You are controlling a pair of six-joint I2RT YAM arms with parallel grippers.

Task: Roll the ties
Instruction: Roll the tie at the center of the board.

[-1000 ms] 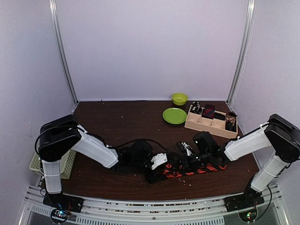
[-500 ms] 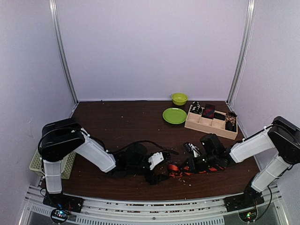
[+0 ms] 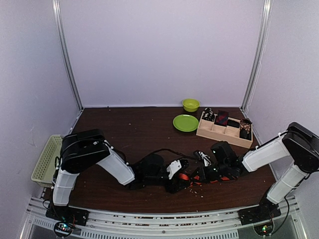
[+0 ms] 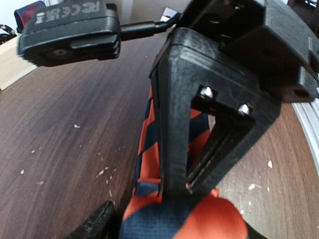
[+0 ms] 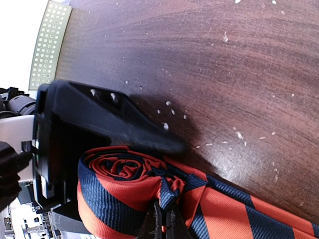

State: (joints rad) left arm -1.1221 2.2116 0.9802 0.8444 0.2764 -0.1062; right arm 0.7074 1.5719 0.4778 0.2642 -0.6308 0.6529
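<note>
The orange-red tie (image 3: 184,177) with dark stripes is partly wound into a roll near the table's front middle. Its loose strip (image 3: 224,178) runs to the right. The left gripper (image 3: 175,178) is closing over the roll, which fills the bottom of the left wrist view (image 4: 179,219). In the right wrist view the roll (image 5: 119,184) sits between the left gripper's black fingers (image 5: 104,119). The right gripper (image 5: 163,221) is shut on a fold of the tie right beside the roll. It also shows in the top view (image 3: 202,174).
A wooden compartment tray (image 3: 219,137) at the back right holds several rolled dark and patterned ties (image 3: 222,118). A green plate (image 3: 185,122) and a green bowl (image 3: 190,104) lie left of it. A pale green mesh basket (image 3: 47,160) sits at the left edge.
The left arm has swung rightward and uncovered the basket. The roll has grown and the flat strip of tie is shorter. Both grippers stay at the roll.
</note>
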